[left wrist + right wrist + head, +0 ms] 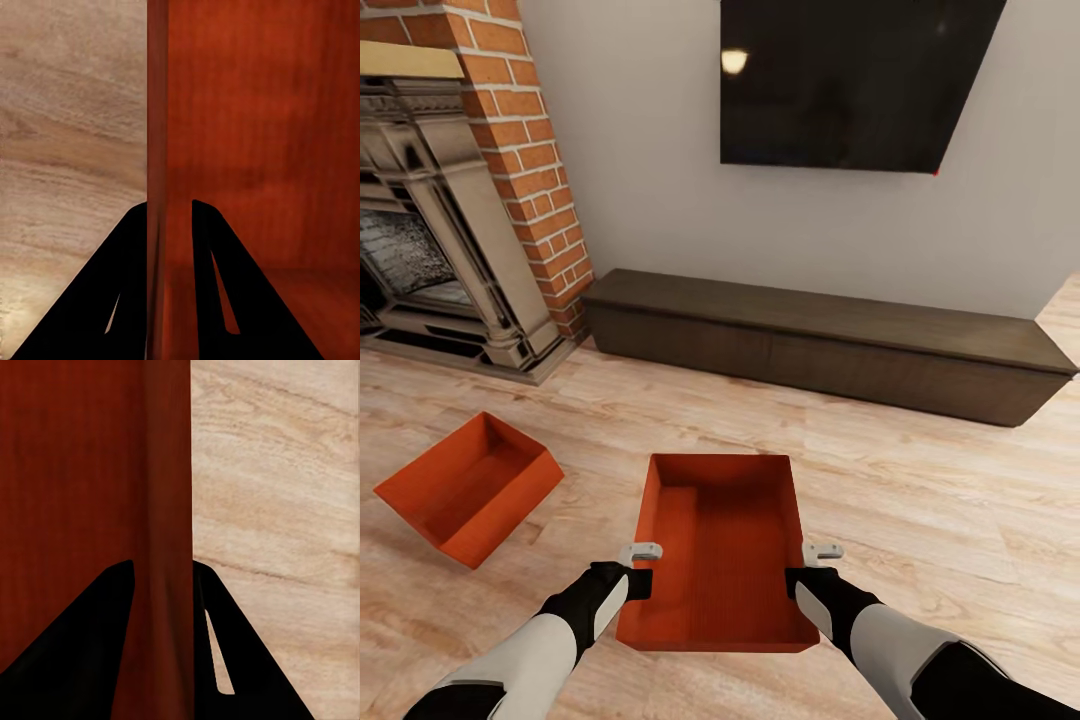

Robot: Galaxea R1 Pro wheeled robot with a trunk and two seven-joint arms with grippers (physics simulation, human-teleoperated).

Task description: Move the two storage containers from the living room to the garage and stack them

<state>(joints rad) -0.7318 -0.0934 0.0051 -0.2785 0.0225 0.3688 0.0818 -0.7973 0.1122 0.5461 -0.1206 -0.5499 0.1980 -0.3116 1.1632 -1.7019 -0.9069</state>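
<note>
Between each pair of matt black jaws runs a thin wall of the orange-red storage container [725, 540], finely ribbed, plastic-looking. Outside lies pale, smooth-grained wood-plank floor [920, 520].

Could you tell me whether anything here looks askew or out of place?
Yes: the second container, by the fireplace, sits flat on the wood floor, but turned at an angle. The container gripped by both arms lies flat.

Both grippers, left [643, 566] and right [812, 566], clasp the near container [725, 520]; second container [470, 487] lies flat on wood floor [940, 520].
</note>
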